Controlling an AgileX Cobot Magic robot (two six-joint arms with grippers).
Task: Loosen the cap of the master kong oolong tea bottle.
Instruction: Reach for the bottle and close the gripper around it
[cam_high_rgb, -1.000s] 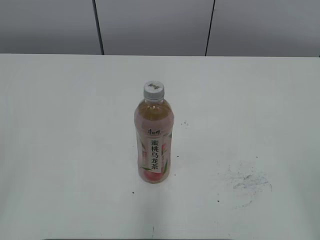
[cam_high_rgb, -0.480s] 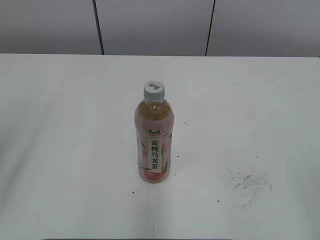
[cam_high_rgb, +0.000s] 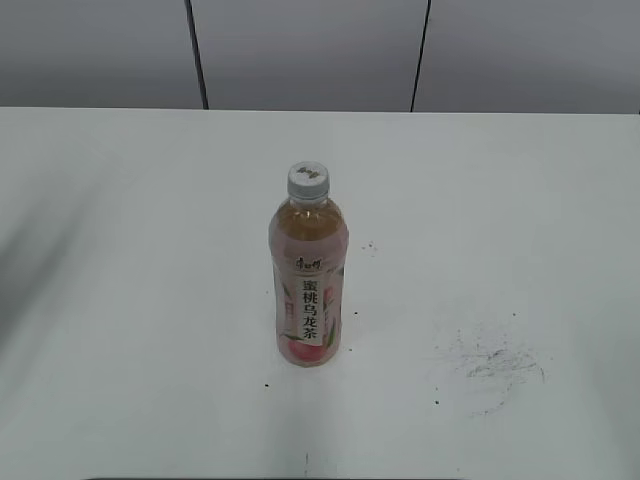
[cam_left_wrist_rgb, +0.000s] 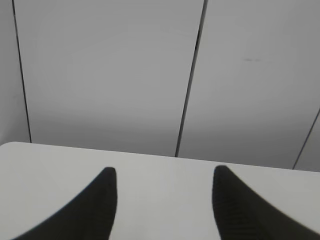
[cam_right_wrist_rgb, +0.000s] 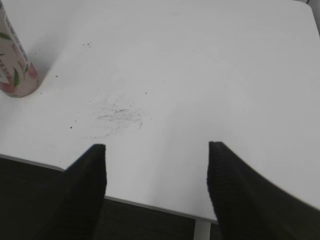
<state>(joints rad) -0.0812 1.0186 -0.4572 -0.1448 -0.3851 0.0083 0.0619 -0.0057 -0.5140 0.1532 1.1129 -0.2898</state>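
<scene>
The master kong oolong tea bottle (cam_high_rgb: 308, 290) stands upright in the middle of the white table, with its pink peach label and white strip of black characters facing the camera. Its white-grey ribbed cap (cam_high_rgb: 307, 180) sits on the neck. The bottle's lower part also shows at the far left of the right wrist view (cam_right_wrist_rgb: 15, 65). Neither gripper appears in the exterior view. My left gripper (cam_left_wrist_rgb: 162, 172) is open and empty over the table, facing the back wall. My right gripper (cam_right_wrist_rgb: 156, 147) is open and empty above the table's front edge, to the right of the bottle.
The white table (cam_high_rgb: 120, 250) carries a patch of dark scuff marks (cam_high_rgb: 490, 365) to the right of the bottle, also in the right wrist view (cam_right_wrist_rgb: 117, 115). A grey panelled wall (cam_high_rgb: 310, 50) stands behind the table.
A faint shadow has spread over the table's left side. The bottle has not moved.
</scene>
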